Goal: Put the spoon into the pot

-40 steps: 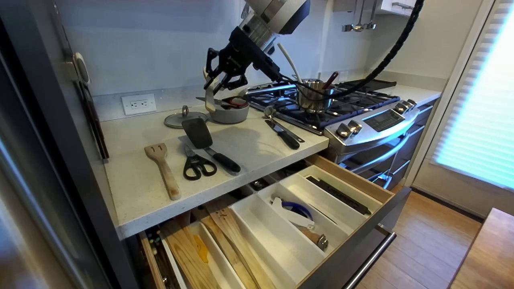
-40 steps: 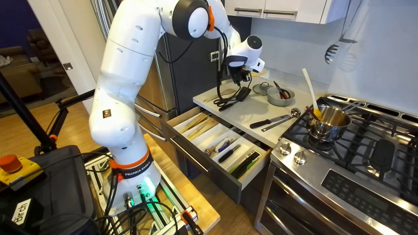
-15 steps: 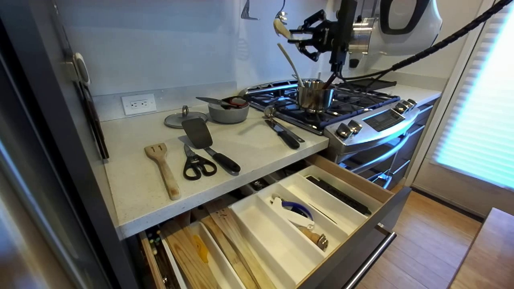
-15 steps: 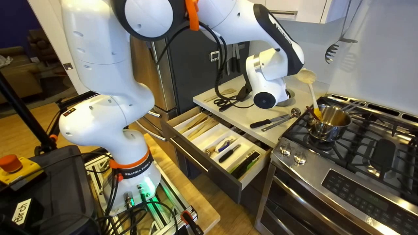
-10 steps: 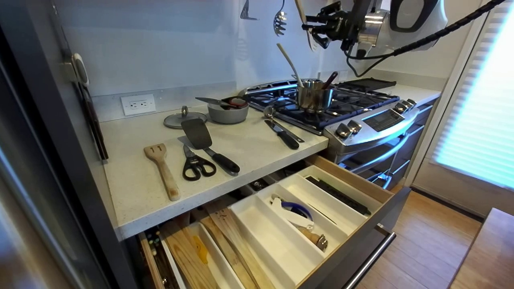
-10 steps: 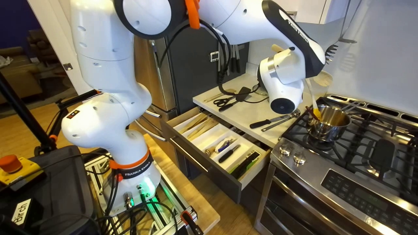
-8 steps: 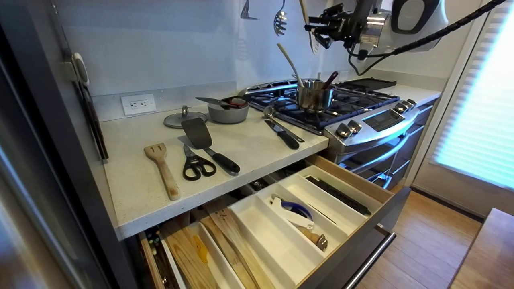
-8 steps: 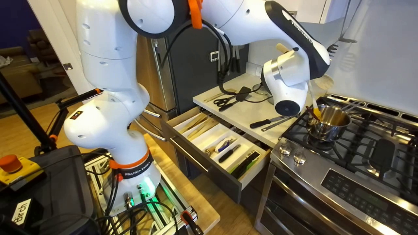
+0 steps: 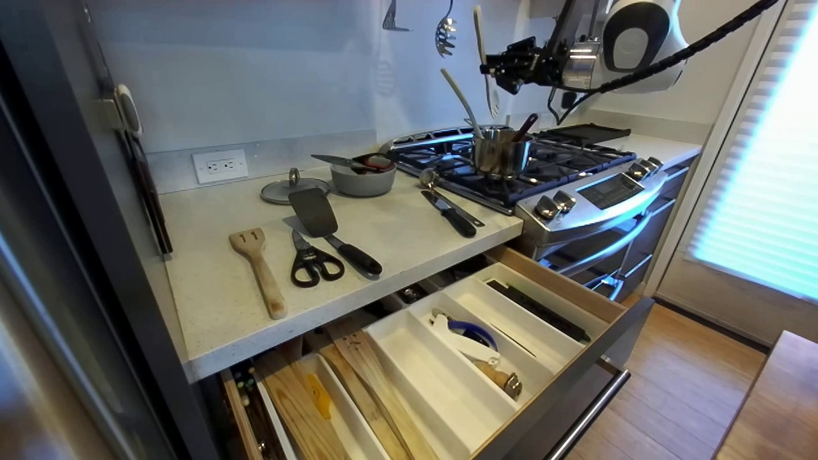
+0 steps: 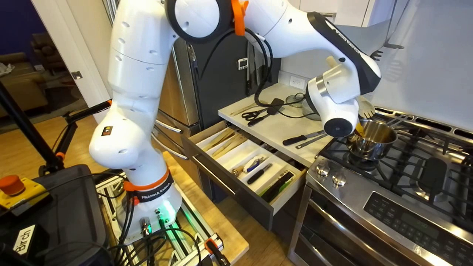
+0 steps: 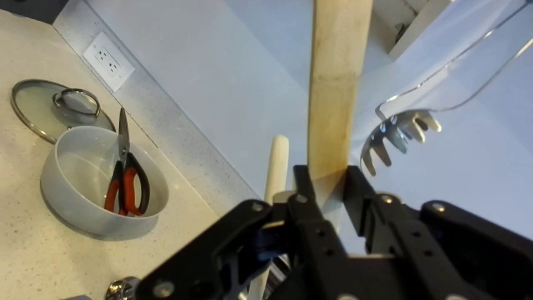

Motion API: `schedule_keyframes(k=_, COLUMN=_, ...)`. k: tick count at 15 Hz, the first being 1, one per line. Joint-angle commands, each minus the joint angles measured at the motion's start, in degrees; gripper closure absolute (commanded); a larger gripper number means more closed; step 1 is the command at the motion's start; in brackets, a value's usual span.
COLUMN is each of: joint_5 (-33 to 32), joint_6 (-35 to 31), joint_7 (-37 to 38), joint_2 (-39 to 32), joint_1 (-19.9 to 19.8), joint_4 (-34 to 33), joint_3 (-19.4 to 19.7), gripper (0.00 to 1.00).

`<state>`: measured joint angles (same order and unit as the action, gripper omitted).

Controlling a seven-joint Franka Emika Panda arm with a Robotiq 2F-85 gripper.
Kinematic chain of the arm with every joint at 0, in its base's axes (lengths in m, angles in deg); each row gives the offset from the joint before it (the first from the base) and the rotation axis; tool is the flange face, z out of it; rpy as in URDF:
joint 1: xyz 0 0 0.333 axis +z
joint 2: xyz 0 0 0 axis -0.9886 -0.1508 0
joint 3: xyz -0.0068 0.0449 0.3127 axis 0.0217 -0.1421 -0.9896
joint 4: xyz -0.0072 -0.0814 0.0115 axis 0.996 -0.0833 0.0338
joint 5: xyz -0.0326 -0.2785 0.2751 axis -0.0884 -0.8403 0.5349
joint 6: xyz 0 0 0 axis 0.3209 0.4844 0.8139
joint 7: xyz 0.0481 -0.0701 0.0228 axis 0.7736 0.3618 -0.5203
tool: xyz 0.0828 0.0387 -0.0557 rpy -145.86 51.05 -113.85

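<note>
A white robot arm [image 10: 140, 48] arches over a pale kitchen counter [image 9: 399, 233], with its wrist near the stove [image 10: 356, 197]. The black gripper [image 11: 329, 179] is clamped on the spoon [image 11: 335, 83]; in the wrist view, a finger presses on each side of the flat, light-brown handle. The spoon is held in the air, nearly upright with a slight tilt, its wide, pale end pointing down. In both exterior views that end appears near the pot [image 9: 501, 160] and higher than its rim; whether it is directly over the opening cannot be told.

The pot, round and shiny steel, stands on the stove. A long pale handle [image 9: 460, 96] and a shorter dark red handle [image 9: 525, 128] lean out of it.

On the counter, a black-handled knife [image 9: 459, 222] lies just beside a long metal utensil [image 9: 429, 179]. Farther back, a grey dish [image 9: 363, 184] holds red-handled scissors [image 11: 123, 143], with a glass lid [image 9: 280, 192] next to it. Toward the opposite end lie a black turner [image 9: 314, 213], black-handled scissors [image 9: 308, 255] and a broad wooden spatula [image 9: 263, 273]. Below, an open drawer [image 9: 557, 277] holds more utensils.
</note>
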<state>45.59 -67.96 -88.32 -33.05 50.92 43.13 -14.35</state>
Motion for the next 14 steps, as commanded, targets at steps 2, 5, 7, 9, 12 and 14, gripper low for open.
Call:
schedule_keyframes(k=2, joint_5=-0.45, joint_6=1.22, joint_7=6.76, joint_2=-7.91, joint_1=5.92, joint_4=-7.84, joint_3=8.74, gripper=0.94)
schedule_keyframes(k=5, joint_5=-1.92, joint_6=3.95, joint_7=9.05, joint_2=-12.45, joint_1=7.03, joint_4=-12.74, joint_3=9.82, gripper=0.49)
schedule_keyframes(k=7, joint_5=-1.98, joint_6=5.76, joint_7=9.75, joint_2=-14.0, joint_1=7.18, joint_4=-14.87, joint_3=9.99, gripper=0.41)
schedule_keyframes(k=9, joint_5=-0.99, joint_6=6.17, joint_7=8.36, joint_2=-13.12, joint_1=7.2, joint_4=-15.07, joint_3=10.37, gripper=0.25)
schedule_keyframes(k=12, joint_5=-4.01, joint_6=8.4, joint_7=1.34, joint_2=-6.29, joint_1=8.44, joint_4=-9.51, joint_3=11.48, gripper=0.02)
schedule_keyframes(k=14, joint_5=-8.56, joint_6=8.94, joint_7=-1.98, joint_2=0.25, joint_1=10.53, joint_4=-2.98, joint_3=12.28, gripper=0.0)
